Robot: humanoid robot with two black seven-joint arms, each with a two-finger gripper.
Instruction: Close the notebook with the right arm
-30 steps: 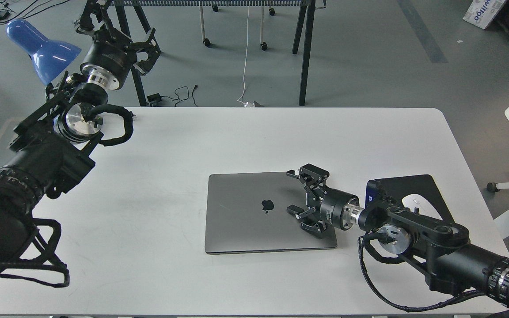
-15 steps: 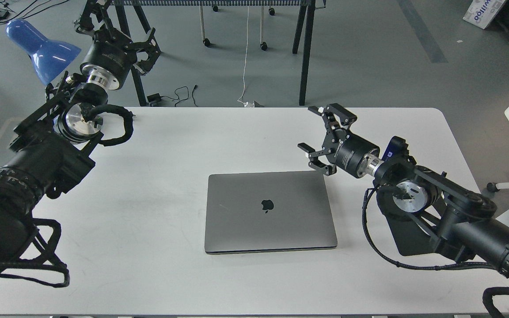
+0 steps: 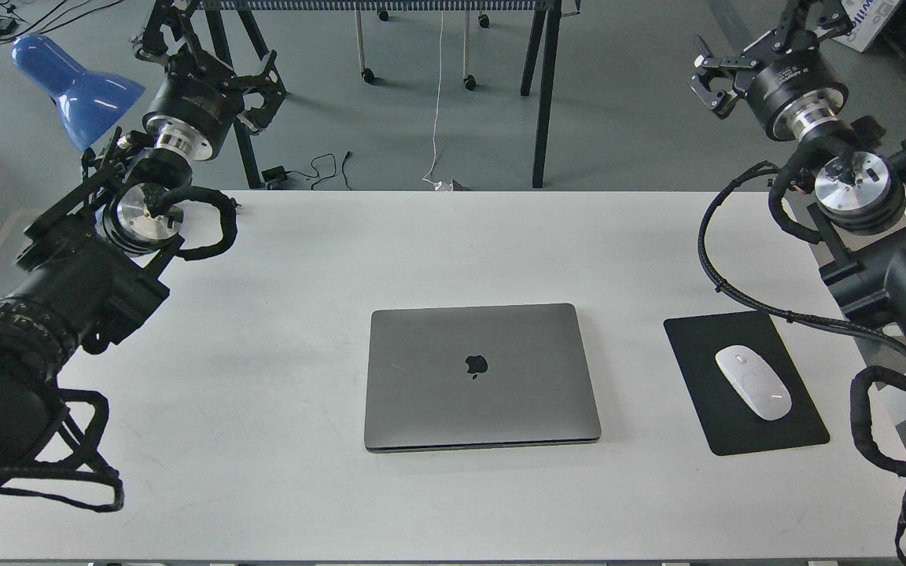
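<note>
The notebook (image 3: 482, 377) lies shut and flat on the white tabletop (image 3: 303, 259), logo up; our right claw (image 3: 752, 55) hangs raised at the far right, well apart from it, fingers spread and holding nothing; our left claw (image 3: 209, 59) is raised far left, fingers apart; a white mouse (image 3: 753, 382) rests on a black mouse pad (image 3: 697, 354) near the notebook's right.

One closed notebook (image 3: 482, 377), one black mouse pad (image 3: 744, 381), one white mouse (image 3: 753, 382) and one blue lamp shade (image 3: 75, 85); two arms, each with one pincer.
</note>
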